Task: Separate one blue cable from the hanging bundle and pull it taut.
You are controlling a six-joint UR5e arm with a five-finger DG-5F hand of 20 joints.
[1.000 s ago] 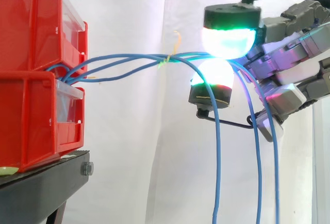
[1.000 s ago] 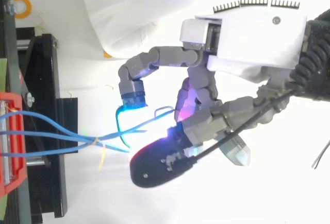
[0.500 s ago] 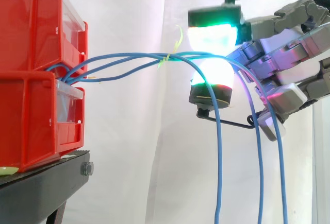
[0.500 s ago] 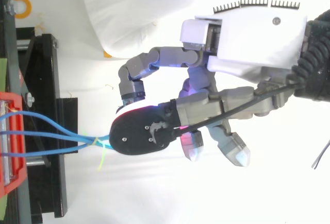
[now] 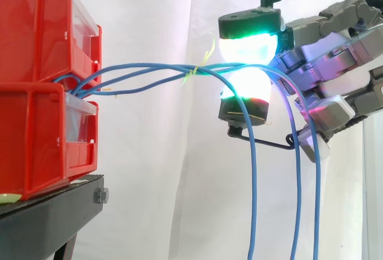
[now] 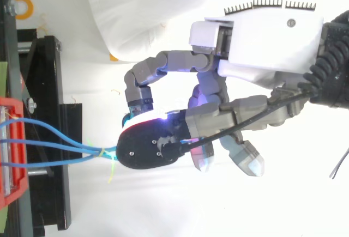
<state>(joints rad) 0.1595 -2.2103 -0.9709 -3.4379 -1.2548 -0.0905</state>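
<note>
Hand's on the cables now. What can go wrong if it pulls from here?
1. The pads of the hand seem to pinch several blue cables at once, so a pull may tighten the bundle, not one cable.
2. The yellow-green tie binds them just before the pads; it could block any separation.
3. The cables run into the red bins; a hard pull might drag them on the black stand.
</note>
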